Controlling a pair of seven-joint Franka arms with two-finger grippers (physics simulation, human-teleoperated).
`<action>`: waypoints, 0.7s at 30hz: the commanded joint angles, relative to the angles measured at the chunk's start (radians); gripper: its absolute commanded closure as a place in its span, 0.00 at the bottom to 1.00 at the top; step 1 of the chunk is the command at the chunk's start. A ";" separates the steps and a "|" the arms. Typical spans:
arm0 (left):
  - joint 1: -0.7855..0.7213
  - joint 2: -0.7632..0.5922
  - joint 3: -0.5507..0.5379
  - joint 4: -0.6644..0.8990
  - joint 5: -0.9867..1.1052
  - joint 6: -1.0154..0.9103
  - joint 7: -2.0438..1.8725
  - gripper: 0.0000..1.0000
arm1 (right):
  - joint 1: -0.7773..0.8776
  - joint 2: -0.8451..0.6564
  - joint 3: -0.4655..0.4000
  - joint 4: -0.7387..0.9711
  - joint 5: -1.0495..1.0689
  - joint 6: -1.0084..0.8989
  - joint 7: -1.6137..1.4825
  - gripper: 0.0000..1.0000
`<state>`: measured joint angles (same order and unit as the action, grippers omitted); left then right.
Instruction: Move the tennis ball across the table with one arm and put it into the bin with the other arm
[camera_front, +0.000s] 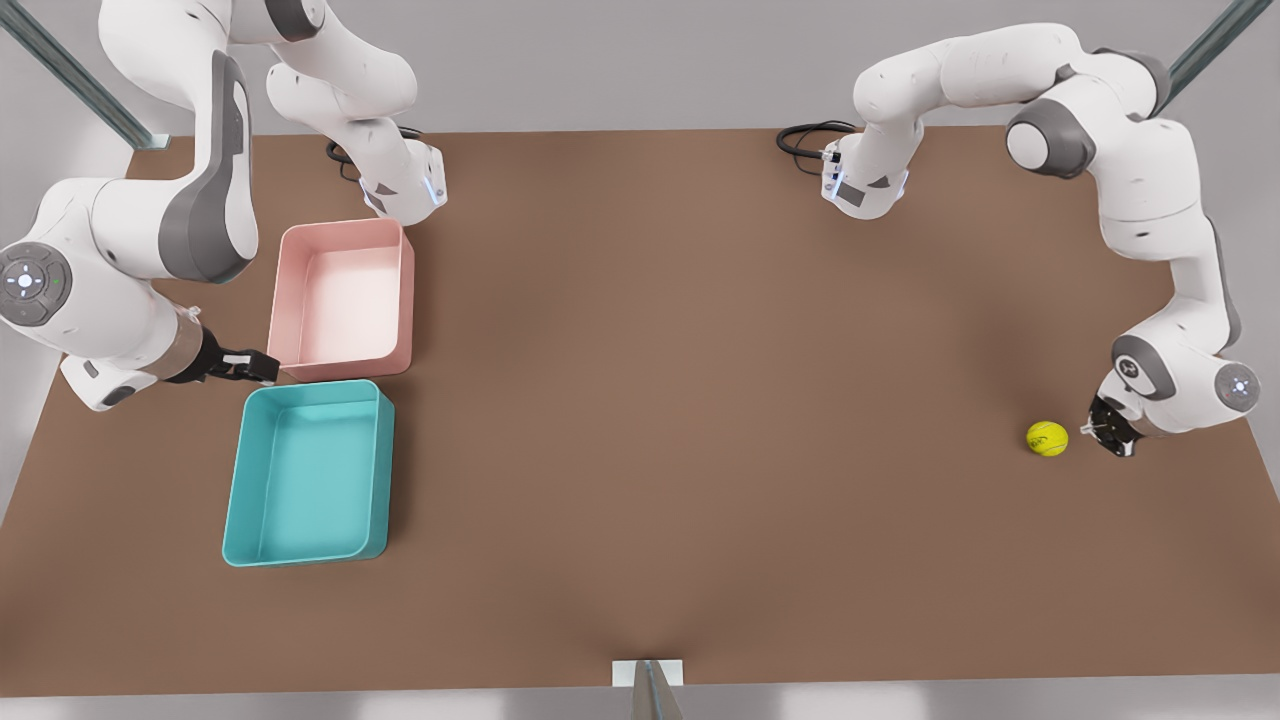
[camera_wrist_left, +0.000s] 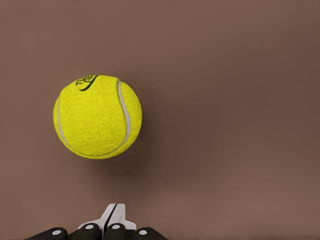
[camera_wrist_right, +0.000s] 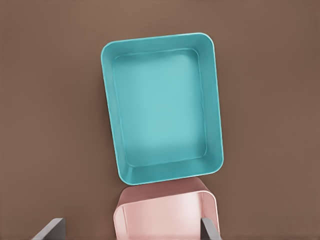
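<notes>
Teal bin (camera_front: 308, 472), a smooth rounded-corner plastic tray with low walls, sits near the desk's (camera_front: 700, 400) left edge in the front view, just beside a pink tray (camera_front: 342, 297). Right gripper (camera_front: 262, 367) hovers between them, jaws released. Fuzzy yellow-green tennis ball (camera_front: 1047, 438) rests near the opposite edge; left gripper (camera_front: 1098, 427) sits just beside it, jaws clenched

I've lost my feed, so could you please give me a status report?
Left hand shut beside tennis ball. Right hand open by teal bin. Path clear.
</notes>
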<state>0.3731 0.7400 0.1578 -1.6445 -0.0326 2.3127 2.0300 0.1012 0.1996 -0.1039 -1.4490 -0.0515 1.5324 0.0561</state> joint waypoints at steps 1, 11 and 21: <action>0.000 0.007 0.000 0.000 -0.006 0.022 0.190 0.79 | 0.000 0.000 0.000 0.001 0.001 0.000 0.008 0.00; -0.003 0.019 0.009 -0.001 -0.003 0.016 0.190 0.79 | 0.000 0.000 0.000 -0.001 0.001 0.000 0.008 0.00; -0.161 -0.106 -0.259 0.048 -0.093 -0.345 -1.429 0.79 | 0.000 0.001 0.000 -0.001 0.001 0.000 0.008 0.00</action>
<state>0.2056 0.6402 -0.0717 -1.6165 -0.0648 2.1812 1.8484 0.1014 0.2020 -0.1040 -1.4501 -0.0512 1.5328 0.0620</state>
